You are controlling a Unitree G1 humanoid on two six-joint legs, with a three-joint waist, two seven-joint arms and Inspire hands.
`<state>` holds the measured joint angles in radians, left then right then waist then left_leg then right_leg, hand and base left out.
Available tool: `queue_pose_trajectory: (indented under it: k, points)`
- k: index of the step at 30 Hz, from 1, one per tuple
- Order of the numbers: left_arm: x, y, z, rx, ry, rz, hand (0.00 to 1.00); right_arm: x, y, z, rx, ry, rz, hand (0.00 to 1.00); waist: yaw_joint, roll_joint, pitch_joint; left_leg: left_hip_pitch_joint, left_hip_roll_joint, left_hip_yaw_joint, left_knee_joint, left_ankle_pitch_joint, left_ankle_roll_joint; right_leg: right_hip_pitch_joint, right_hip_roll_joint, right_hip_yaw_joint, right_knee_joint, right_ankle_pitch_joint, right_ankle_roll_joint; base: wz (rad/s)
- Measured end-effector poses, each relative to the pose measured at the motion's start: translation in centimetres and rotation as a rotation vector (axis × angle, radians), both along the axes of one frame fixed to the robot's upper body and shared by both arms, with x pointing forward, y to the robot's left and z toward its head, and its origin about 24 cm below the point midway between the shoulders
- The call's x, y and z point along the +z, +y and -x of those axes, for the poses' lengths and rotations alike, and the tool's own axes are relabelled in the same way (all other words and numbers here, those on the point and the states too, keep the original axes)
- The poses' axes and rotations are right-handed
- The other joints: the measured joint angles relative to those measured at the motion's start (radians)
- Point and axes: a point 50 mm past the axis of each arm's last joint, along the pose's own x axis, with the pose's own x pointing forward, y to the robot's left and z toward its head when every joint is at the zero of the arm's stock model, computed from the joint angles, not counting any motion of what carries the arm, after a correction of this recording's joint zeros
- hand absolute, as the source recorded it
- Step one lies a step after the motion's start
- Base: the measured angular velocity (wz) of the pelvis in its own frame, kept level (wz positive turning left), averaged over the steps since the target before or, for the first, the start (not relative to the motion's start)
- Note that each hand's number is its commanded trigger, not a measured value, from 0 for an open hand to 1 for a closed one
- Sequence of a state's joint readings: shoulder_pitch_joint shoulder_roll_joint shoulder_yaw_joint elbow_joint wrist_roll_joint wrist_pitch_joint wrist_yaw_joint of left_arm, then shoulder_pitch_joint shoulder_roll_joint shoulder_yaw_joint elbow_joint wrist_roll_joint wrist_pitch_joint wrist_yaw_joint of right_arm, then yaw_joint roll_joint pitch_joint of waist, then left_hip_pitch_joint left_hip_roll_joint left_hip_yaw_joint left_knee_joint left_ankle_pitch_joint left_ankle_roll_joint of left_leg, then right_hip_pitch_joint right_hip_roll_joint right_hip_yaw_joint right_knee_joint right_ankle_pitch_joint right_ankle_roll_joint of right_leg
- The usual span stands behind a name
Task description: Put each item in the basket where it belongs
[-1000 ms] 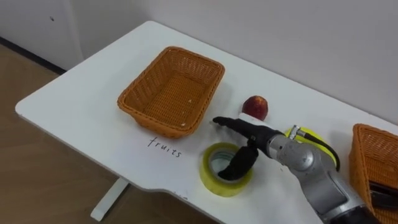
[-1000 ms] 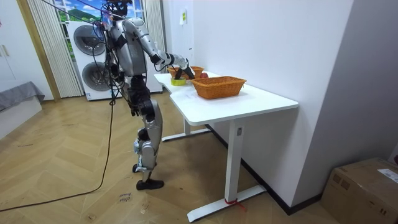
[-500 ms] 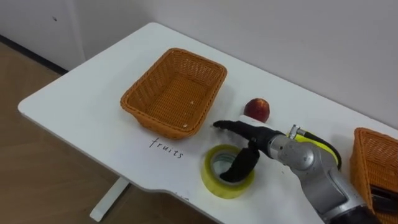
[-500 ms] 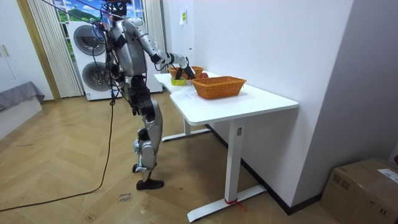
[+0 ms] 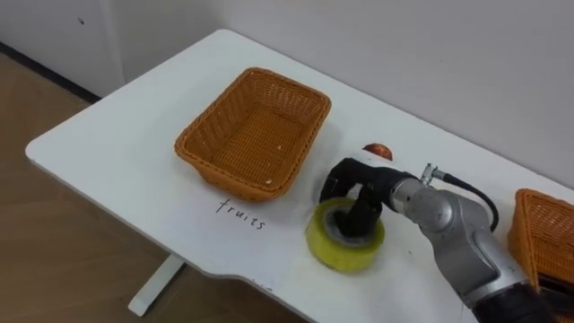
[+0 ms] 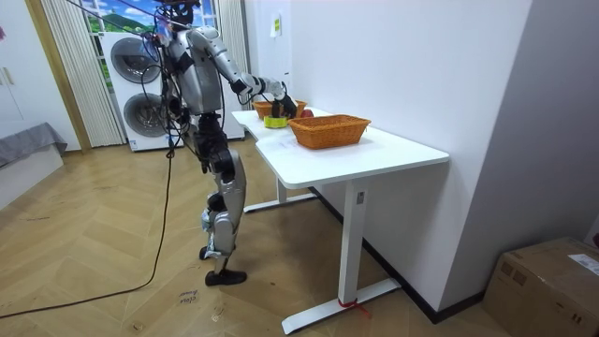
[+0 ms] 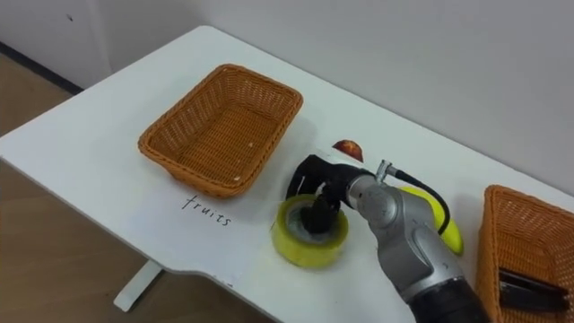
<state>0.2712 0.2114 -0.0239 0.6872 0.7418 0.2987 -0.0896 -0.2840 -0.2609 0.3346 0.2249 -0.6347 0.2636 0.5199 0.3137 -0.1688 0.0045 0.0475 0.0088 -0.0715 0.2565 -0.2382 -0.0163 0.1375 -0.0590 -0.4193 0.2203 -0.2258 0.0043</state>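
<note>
A yellow tape roll [image 5: 345,242] lies on the white table [image 5: 117,152] just right of the handwritten "fruits" label. My right hand [image 5: 352,184] is curled over it, fingers wrapped over the roll's far rim and the thumb down in its hole. A red apple [image 5: 378,151] peeks out behind the hand. A banana [image 7: 441,222] lies behind my forearm. The empty wicker fruit basket [image 5: 215,126] stands to the left of the hand. In the room view I stand at the table's long front side with the right arm reaching over it.
A second wicker basket [image 7: 502,233] at the right table edge holds a dark office item [image 7: 527,285]. The table's front edge [image 5: 206,260] runs close below the tape. A white wall rises behind the table.
My right hand's fingers, straight a second ago, have curled down over the tape roll, and the roll has shifted slightly right. The apple is now mostly hidden behind the hand.
</note>
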Motion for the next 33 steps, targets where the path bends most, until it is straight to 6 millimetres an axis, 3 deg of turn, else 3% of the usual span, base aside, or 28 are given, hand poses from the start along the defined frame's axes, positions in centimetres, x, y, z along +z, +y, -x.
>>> queue_pose_trajectory:
  k: [23, 28, 31, 33]
  points:
    - [0.0, -0.1, -0.8, 0.019, -0.059, 0.012, 0.0, -0.2, 0.2, 1.0, -0.015, -0.013, -0.095, 1.0, -0.009, 0.004, 0.0015, 0.033, 0.009, 0.035, -0.033, 0.0, 0.0, 0.003, 0.005, 0.034, -0.004, 0.0, 0.0, -0.04]
    - [0.0, -0.3, -0.6, 0.038, -0.104, 0.036, 0.0, 0.0, 0.0, 2.1, -0.011, -0.062, -0.127, 1.0, -0.032, 0.011, 0.0047, 0.034, 0.009, 0.04, -0.031, 0.0, 0.0, 0.003, 0.008, 0.036, -0.017, 0.001, 0.001, -0.02]
    - [-0.2, -0.3, 0.1, 0.038, -0.106, 0.038, 0.0, 0.2, -0.3, 2.8, -0.003, -0.09, -0.149, 1.0, -0.043, 0.027, 0.0088, 0.038, 0.012, 0.059, -0.033, 0.0, 0.0, 0.0, 0.01, 0.06, -0.017, 0.001, 0.001, -0.15]
    - [-0.3, -0.3, 0.6, 0.039, -0.096, 0.043, 0.0, 0.5, -0.3, 2.8, 0.015, -0.107, -0.149, 1.0, -0.072, 0.034, 0.0094, 0.038, 0.012, 0.065, -0.033, 0.0, 0.0, -0.007, 0.009, 0.067, -0.016, 0.001, 0.001, -0.13]
